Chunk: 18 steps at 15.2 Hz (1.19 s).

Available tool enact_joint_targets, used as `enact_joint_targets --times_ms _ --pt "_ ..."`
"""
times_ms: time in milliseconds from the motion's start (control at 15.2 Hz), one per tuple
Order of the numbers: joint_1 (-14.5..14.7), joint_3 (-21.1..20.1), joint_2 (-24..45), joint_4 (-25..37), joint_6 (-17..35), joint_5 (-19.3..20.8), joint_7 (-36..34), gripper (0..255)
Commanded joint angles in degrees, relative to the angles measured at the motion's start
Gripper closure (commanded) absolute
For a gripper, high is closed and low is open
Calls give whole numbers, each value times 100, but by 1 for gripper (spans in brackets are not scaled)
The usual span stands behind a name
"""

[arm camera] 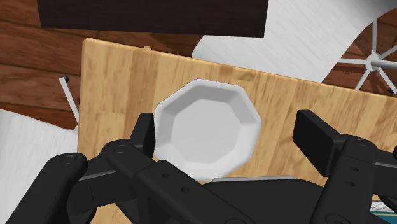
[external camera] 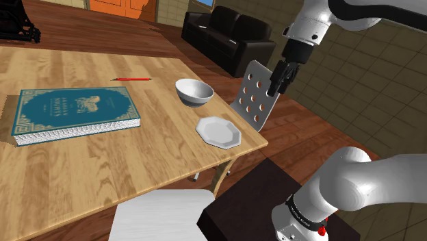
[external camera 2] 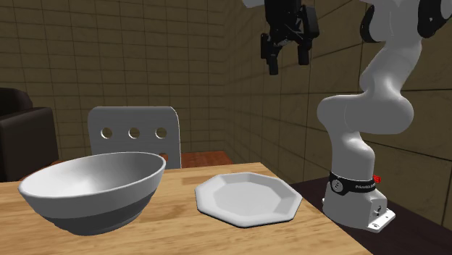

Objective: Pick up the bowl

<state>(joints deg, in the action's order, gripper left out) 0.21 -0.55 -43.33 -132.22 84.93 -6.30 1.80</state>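
Approach step. Gripper (external camera: 282, 75) spread, empty, hangs well above plate (external camera: 219, 131). Bowl (external camera: 194, 91) upright on table (external camera: 68, 178), just beside plate, untouched. Next move, likely: shift over bowl, descend, straddle rim, close.

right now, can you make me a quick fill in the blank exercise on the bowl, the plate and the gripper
The black two-finger gripper hangs in the air, empty; open or shut, it is ___. The flat white plate has ___ sides. The round white bowl stands upright on the light wooden ___.
Missing words: open; eight; table.
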Motion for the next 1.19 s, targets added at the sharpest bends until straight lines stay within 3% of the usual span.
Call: enact_joint_targets --times_ms 0,594,1122 --pt "0 0 0 0 0 0 0 0" --pt "34 -681 1787 629 1237 433 -412 0" --pt "33 -1176 3553 1701 1863 1236 -1005 0"
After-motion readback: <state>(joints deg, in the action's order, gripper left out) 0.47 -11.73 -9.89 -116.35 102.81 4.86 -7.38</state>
